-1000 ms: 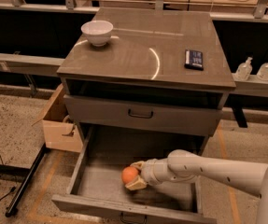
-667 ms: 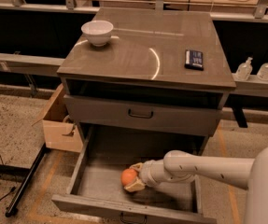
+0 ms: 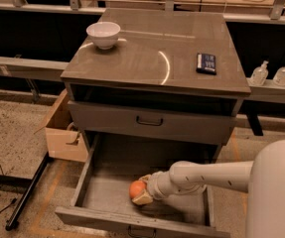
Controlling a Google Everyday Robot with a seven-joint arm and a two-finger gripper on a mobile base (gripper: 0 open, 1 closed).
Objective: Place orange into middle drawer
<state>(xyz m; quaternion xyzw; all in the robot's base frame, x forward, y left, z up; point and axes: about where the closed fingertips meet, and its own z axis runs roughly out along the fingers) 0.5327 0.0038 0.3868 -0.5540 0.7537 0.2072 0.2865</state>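
We see the orange, round, matte and evenly coloured, inside the open drawer near its front wall; our gripper reaches in, its fingers opening around the fruit.

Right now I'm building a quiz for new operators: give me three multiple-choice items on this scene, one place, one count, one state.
1. Where is the orange? A on the cabinet top; B in the open middle drawer; C in the cardboard box.
2. How many bottles stand on the ledge at right? A one; B two; C four.
3. The upper drawer is: A pulled out; B shut; C missing.
1 B: the orange is at the gripper, inside the middle drawer. 2 B: two bottles stand side by side. 3 B: its front is pushed in.
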